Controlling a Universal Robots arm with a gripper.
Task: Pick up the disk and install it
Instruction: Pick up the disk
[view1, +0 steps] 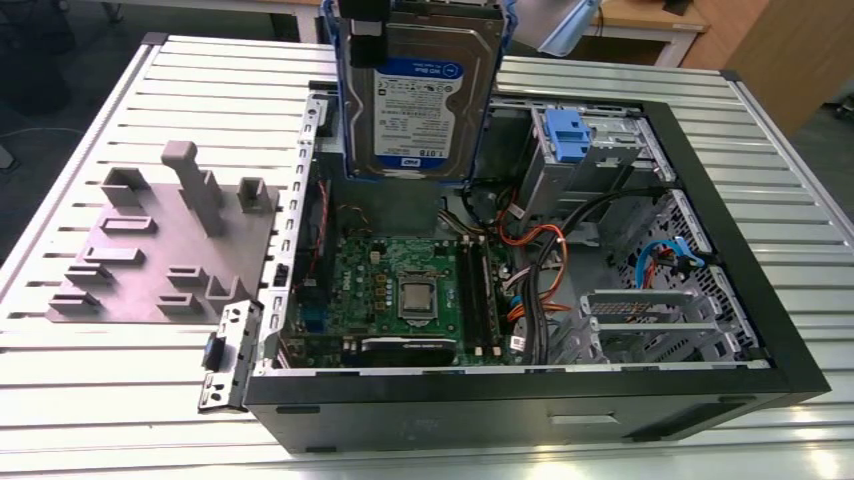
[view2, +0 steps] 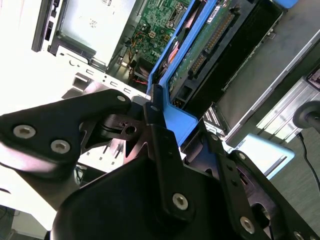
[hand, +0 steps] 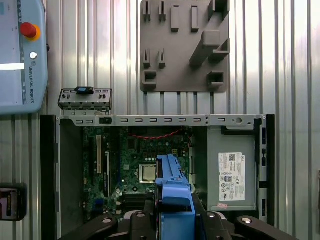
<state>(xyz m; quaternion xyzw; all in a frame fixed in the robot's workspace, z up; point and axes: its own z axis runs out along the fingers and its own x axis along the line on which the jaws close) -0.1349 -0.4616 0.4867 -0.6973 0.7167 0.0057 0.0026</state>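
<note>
End effector is clamped on the disk, black fingers pinching its blue carrier from both sides. In the exterior view the disk hangs upright, label facing out, over the open computer case and its motherboard. Beside the case, a grey fixture plate lies on the slatted worktop.

Case on desk; fixture plate beside it at exterior view's left; motherboard in case; drive cage in case at exterior view's right; disk upright above case, in gripper
</note>
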